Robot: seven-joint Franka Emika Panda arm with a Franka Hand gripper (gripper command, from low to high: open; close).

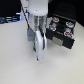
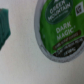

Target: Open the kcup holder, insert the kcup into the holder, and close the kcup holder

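The kcup point(image 2: 59, 31) fills much of the wrist view, its round green lid with printed text facing the camera over the pale table. A blurred teal finger point(image 2: 6, 27) shows beside it, apart from its rim. In the exterior view the white arm hangs low over the table's middle. The gripper point(image 1: 38, 52) is near the surface, with a faint green tint point(image 1: 33, 50) on its side. Whether its jaws hold anything is unclear. The kcup holder point(image 1: 64, 20), a black box, stands at the exterior view's right with its tray point(image 1: 64, 41) pulled out.
Several pods with reddish and white tops point(image 1: 61, 24) sit in the tray's round slots. Dark objects point(image 1: 9, 19) line the back at the exterior view's left. The white table point(image 1: 20, 65) spreads in front of the arm.
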